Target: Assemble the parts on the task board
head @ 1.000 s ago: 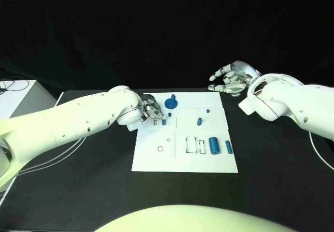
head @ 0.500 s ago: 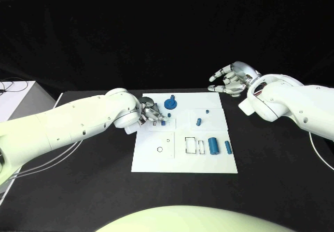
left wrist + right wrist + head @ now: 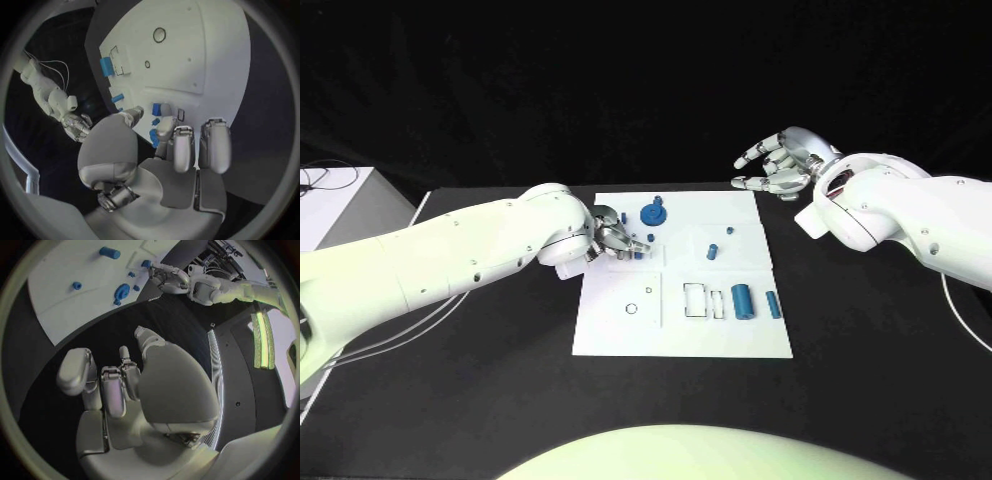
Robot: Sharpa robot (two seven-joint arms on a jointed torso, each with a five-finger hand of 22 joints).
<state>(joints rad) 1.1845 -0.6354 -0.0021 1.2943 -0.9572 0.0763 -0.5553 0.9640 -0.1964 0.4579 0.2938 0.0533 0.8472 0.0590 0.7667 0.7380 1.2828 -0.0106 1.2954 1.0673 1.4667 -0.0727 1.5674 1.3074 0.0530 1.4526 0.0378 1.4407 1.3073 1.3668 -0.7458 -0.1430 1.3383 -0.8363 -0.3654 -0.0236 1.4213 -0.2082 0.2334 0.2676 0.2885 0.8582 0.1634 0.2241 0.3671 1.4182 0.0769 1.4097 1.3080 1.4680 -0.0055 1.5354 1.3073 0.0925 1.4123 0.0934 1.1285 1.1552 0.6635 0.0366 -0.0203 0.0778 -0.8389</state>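
Small blue plastic peg (image 3: 640,252) sits at the left hand's fingertips, on the upper-left part of the white flat task board (image 3: 682,335), just beside the blue round gear-like part (image 3: 655,213). In the left wrist view the peg (image 3: 156,109) shows between the silver fingers, but I read it as not pinched yet, though the contact itself is partly hidden. Its long axis looks roughly upright, lower end toward the board, but it's too small to be sure of any tilt.

Left hand (image 3: 615,243) has fingers curled in close around that peg. Right hand (image 3: 776,165) hovers off the board's far right corner over the black table (image 3: 473,400), fingers curled in and holding nothing; its wrist view (image 3: 115,385) agrees.

Risks: a thin peg held by fingertips could rotate or slip if the pinch is off-centre, and a tilted peg would jam at its hole's rim. The fingers could also nudge the gear-like part beside them. Farther down the board, the large blue cylinder (image 3: 743,301) and slim blue pin (image 3: 773,304) lie close together.
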